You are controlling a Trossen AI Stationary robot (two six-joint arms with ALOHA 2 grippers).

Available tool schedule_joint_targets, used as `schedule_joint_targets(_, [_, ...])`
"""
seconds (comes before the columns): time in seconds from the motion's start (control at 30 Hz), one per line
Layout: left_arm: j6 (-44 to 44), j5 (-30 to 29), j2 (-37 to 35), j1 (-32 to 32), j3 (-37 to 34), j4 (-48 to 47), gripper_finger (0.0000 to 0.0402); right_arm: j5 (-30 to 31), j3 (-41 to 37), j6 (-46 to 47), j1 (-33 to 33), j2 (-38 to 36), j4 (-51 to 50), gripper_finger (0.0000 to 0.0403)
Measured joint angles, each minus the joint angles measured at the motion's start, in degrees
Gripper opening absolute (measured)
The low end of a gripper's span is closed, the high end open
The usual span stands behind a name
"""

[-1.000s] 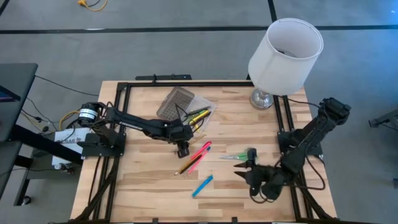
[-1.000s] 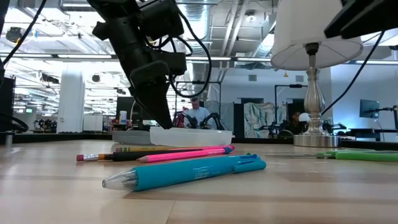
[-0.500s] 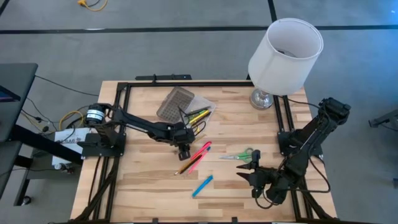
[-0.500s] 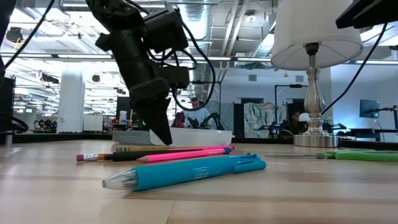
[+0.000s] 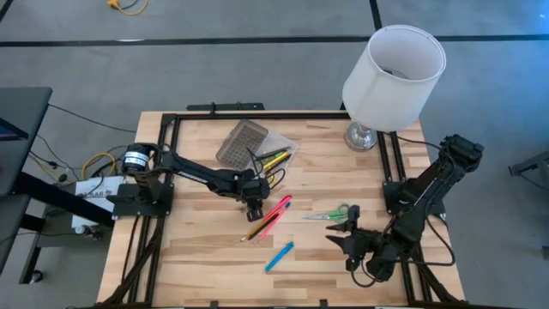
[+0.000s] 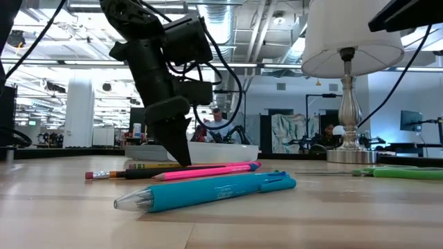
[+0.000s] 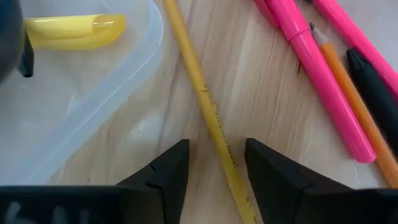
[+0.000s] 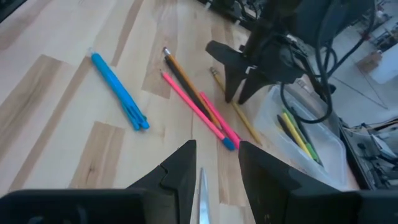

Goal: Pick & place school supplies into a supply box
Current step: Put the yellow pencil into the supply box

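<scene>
Left hand (image 7: 215, 163) straddles one yellow pencil (image 7: 205, 99), seemingly ungripped.

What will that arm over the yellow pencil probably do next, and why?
Probably close its fingers. The left gripper is down at the table with its open jaws on either side of the yellow pencil, which lies just outside the supply box. Then it could lift it.

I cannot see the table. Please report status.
Left gripper open, straddling yellow pencil beside supply box. Right gripper open, waiting near scissors. Nothing in the way.
</scene>
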Motion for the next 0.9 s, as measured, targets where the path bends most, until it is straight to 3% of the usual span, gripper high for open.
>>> schedule_joint_targets(0.23, [-0.3, 0.6, 0.0, 0.0, 0.0, -0.5, 0.0067, 0.9, 0.0, 0.0, -0.4, 0.0, 0.0, 0.0116])
schedule_joint_targets(0.47, [-1.5, 3.1, 0.0, 0.1, 0.0, -2.3, 0.0019, 0.8, 0.0, -0.1, -1.6, 0.0, 0.0, 0.0116])
schedule_joint_targets(0.9, [-2.6, 6.0, -0.4, -2.4, 0.4, -7.8, 0.0034, 0.5, 0.0, -0.1, -3.0, 0.0, -1.0, 0.0116])
